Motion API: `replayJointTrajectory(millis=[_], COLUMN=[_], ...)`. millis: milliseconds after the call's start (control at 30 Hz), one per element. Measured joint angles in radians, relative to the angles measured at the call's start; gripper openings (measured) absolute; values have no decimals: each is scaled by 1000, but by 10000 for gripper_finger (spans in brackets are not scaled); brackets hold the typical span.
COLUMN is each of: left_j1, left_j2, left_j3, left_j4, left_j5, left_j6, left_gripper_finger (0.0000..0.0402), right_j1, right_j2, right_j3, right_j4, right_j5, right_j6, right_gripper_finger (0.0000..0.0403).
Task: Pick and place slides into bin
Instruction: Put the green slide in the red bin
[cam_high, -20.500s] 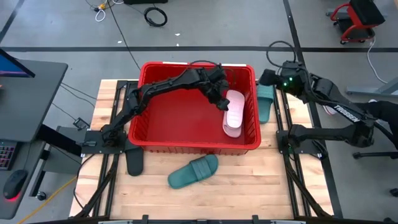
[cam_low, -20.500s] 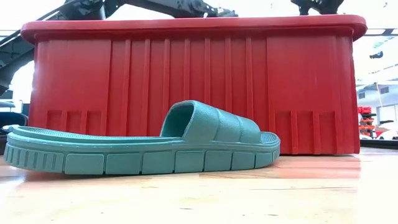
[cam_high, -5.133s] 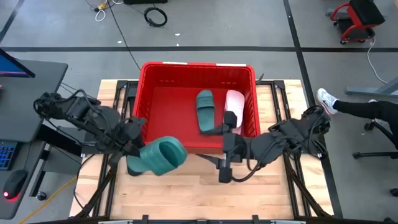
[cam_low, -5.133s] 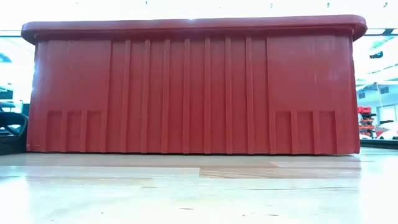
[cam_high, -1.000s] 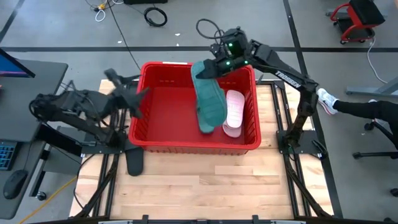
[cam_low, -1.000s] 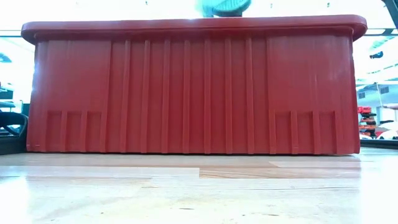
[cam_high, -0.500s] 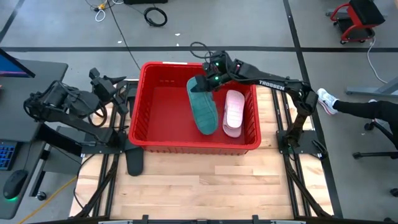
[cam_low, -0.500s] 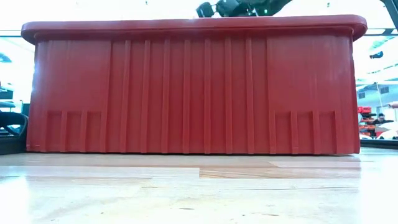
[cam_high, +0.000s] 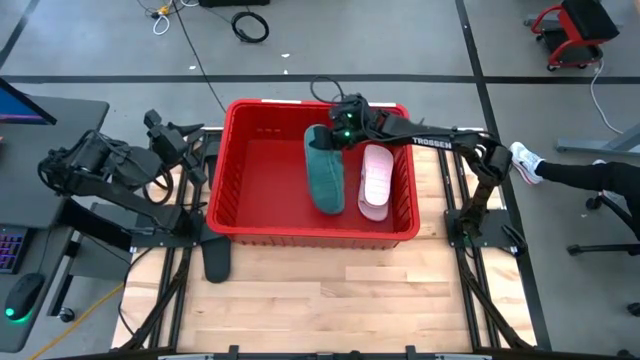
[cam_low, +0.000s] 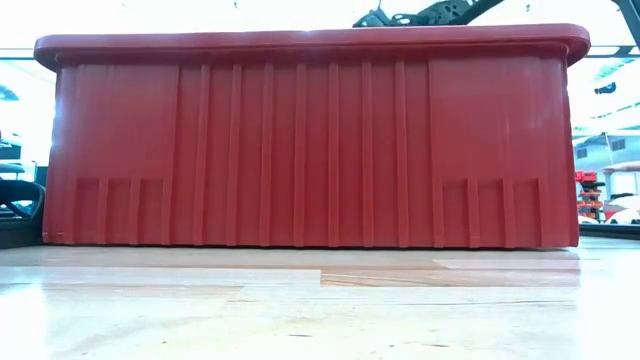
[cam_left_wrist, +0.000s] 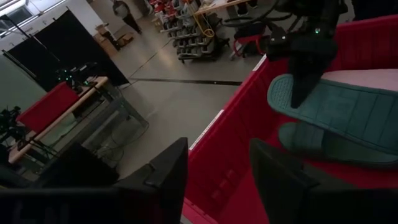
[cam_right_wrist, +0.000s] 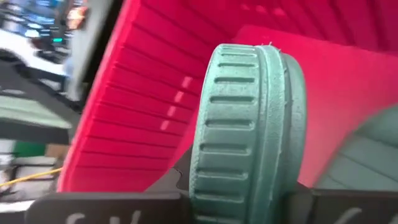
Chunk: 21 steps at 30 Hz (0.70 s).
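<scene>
The red bin (cam_high: 315, 237) stands mid-table and fills the low view (cam_low: 300, 150). Inside it, my right gripper (cam_high: 338, 135) is shut on a teal slide (cam_high: 325, 180), which slants down over a second teal slide (cam_left_wrist: 323, 148) on the bin's floor. A pale pink slide (cam_high: 375, 182) lies flat beside them, toward the bin's right wall. A black slide (cam_high: 216, 260) rests on the table off the bin's near left corner. My left gripper (cam_high: 190, 150) hovers open just outside the bin's left wall, with nothing between its fingers (cam_left_wrist: 168, 177). My right gripper pinches the teal slide's far end (cam_right_wrist: 249, 130) between its two fingers, one on each flat face. The fingers come from the bin's right side, slanting down, across the slide. The slide slopes toward the near wall; whether its lower end (cam_left_wrist: 373, 124) rests on the slide beneath I cannot tell.
The bin's thick rim (cam_low: 300, 40) and slotted walls surround the slides. Bare wooden tabletop (cam_high: 330, 290) lies in front of the bin. A person's shoe and leg (cam_high: 540, 168) show on the floor at the right, and a desk with a keyboard (cam_high: 10, 245) at the left.
My right gripper has come down from above the bin's far rim into the bin, carrying the teal slide, which now slants low over the other teal slide. My left gripper has drawn back from the bin's left wall toward the table's left edge.
</scene>
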<state>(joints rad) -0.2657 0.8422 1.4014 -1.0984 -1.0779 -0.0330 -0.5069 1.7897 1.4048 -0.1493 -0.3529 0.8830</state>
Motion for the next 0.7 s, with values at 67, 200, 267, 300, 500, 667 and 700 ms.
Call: replayJointTrajectory(millis=[67,200,267,300,500,667,700], left_j1=[0,0,0,0,0,0,0], left_j2=[1,1,1,1,1,1,1], left_j3=[0,0,0,0,0,0,0], left_j4=[0,0,0,1,1,1,1], left_j5=[0,0,0,0,0,2,2], left_j6=[0,0,1,1,-5,-23,-36], left_gripper_finger=[172,173,172,171,167,167,167], right_j1=[-10,-29,-36,-39,-52,-70,-70], right_j2=[0,0,0,0,0,0,0], right_j3=[-36,-118,-159,-177,-236,-256,-257], right_j4=[48,93,131,158,255,251,251], right_j5=[-25,-36,-65,-75,-91,-84,-84], right_j6=[13,15,21,34,56,44,44], right_gripper_finger=[61,61,61,61,61,61,61])
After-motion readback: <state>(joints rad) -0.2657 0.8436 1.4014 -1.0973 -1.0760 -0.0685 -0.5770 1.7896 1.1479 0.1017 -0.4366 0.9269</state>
